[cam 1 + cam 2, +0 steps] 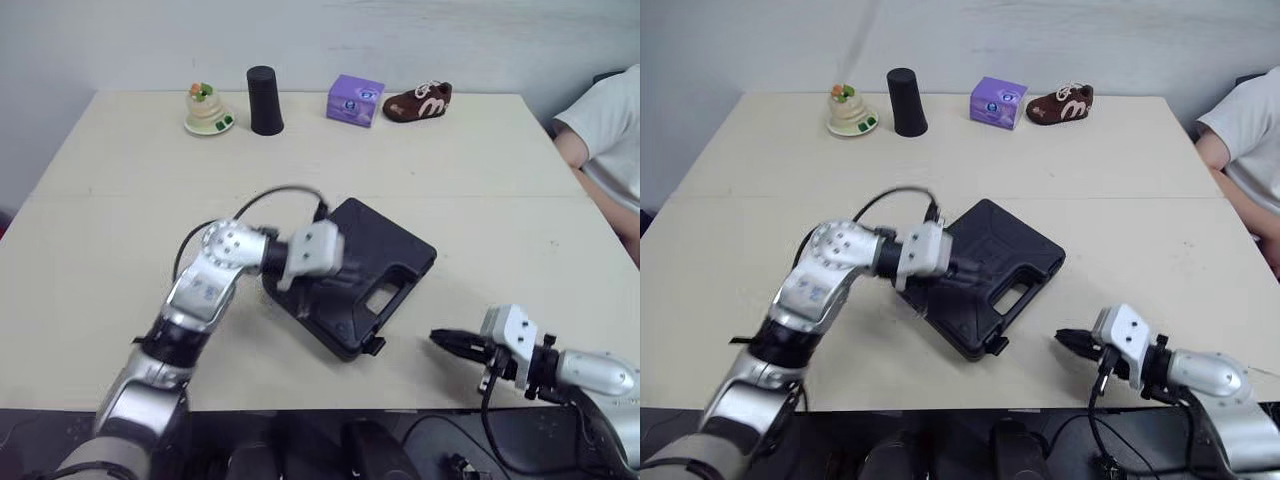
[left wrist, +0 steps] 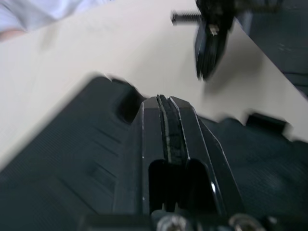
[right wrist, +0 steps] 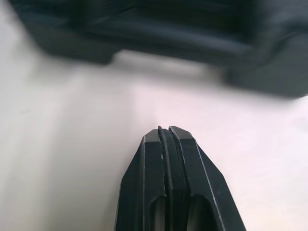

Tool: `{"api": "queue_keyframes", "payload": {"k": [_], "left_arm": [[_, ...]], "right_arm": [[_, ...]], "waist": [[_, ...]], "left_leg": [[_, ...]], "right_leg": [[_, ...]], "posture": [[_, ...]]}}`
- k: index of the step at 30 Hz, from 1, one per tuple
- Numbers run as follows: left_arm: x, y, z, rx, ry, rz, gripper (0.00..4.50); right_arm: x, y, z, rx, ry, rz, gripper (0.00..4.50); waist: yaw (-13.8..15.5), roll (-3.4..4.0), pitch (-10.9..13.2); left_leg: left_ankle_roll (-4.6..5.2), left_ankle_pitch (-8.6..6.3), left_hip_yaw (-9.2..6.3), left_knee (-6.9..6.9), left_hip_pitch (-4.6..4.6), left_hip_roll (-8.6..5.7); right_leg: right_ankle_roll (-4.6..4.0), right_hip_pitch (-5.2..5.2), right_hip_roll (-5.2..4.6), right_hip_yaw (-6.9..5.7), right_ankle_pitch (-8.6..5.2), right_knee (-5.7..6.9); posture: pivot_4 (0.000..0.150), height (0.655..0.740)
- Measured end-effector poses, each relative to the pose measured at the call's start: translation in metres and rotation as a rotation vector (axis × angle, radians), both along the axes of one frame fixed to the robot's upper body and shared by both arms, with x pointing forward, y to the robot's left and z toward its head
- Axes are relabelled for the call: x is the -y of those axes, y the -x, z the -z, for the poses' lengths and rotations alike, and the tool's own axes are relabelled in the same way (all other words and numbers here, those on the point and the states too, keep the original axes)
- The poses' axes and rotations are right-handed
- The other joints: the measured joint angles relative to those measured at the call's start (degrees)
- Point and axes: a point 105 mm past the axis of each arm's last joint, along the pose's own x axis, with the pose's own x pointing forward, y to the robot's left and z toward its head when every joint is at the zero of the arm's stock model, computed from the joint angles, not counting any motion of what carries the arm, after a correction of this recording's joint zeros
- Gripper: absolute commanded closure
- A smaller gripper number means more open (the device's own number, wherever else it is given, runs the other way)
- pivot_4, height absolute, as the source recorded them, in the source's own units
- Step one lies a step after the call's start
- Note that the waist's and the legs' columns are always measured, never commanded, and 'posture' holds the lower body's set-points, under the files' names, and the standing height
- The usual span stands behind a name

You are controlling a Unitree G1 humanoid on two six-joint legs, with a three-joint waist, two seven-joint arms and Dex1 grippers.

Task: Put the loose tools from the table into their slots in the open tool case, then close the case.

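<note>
1. Brown shoe (image 1: 417, 102), at the far edge of the table (image 1: 480, 170): a white mark on its side looks like a letter M.
2. Purple box (image 1: 355, 100) beside it: printed label, too small to read.

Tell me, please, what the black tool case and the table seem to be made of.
Tool case: probably moulded black plastic, matte; the ribbed, textured lid and moulded handle cutout suggest it. Table: pale beige, matte, smooth; possibly laminate or painted wood.
</note>
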Motion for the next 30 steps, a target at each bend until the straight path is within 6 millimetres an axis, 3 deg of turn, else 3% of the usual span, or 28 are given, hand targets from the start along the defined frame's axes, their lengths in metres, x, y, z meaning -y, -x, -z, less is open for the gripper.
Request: {"api": "queue_keyframes", "payload": {"k": [3, 9, 23, 30], "left_arm": [[0.004, 0.015, 0.007, -0.007, -0.018, 0.035, 4.50], [0.006, 0.014, 0.018, -0.006, -0.054, -0.020, 4.50], [-0.002, 0.013, 0.029, 0.018, -0.119, -0.061, 4.50], [-0.003, 0.012, 0.031, 0.014, -0.117, -0.073, 4.50]], "right_arm": [[-0.017, 0.007, -0.002, 0.007, -0.006, -0.080, 4.41], [-0.037, 0.014, 0.007, -0.031, -0.023, -0.155, 4.41], [-0.065, 0.007, 0.012, -0.025, -0.056, -0.229, 4.41], [-0.070, 0.002, 0.006, 0.001, -0.060, -0.237, 4.41]], "waist": [[0.1, -0.10, 0.1], [0.2, -0.09, 0.1], [0.0, -0.26, -0.3], [0.0, -0.37, -0.4]], "left_leg": [[0.20, 0.08, -0.12, -0.02, 0.00, -0.30], [0.43, 0.05, -0.15, -0.13, -0.08, -0.54], [0.25, 0.02, -0.33, -0.14, 0.19, -0.24], [0.20, -0.04, -0.45, -0.19, 0.51, -0.16]], "right_leg": [[0.14, 0.09, -0.11, 0.07, 0.13, 0.00], [0.21, 0.12, -0.28, 0.12, 0.18, -0.26], [0.03, 0.47, -0.27, 0.13, 0.10, -0.30], [-0.04, 0.85, -0.31, 0.10, 0.07, -0.43]], "posture": [[0.150, 0.7400], [0.150, 0.7400], [0.150, 0.7400], [0.150, 0.7400]]}}
